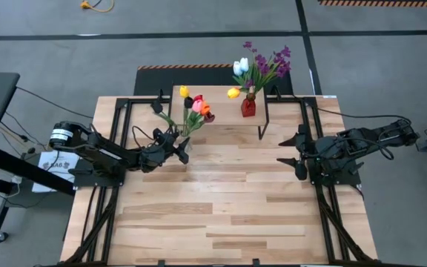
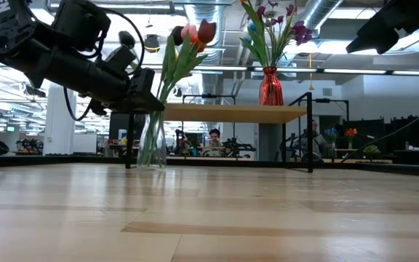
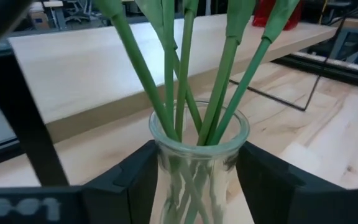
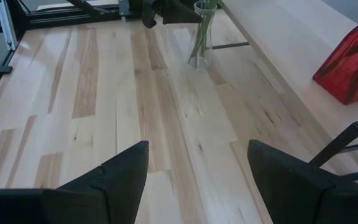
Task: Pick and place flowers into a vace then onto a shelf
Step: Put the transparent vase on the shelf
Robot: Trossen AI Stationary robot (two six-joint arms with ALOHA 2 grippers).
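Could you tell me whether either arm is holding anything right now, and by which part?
The left gripper has its jaws closed on the neck of the clear glass vase holding the tulips. The right gripper holds nothing.

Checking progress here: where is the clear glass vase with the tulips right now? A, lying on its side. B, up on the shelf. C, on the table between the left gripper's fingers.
C: the clear vase stands upright on the table, the left gripper fingers on either side.

Tulips [image 1: 196,107] upright in clear vase [image 3: 199,168], apparently beside shelf [image 1: 217,100].
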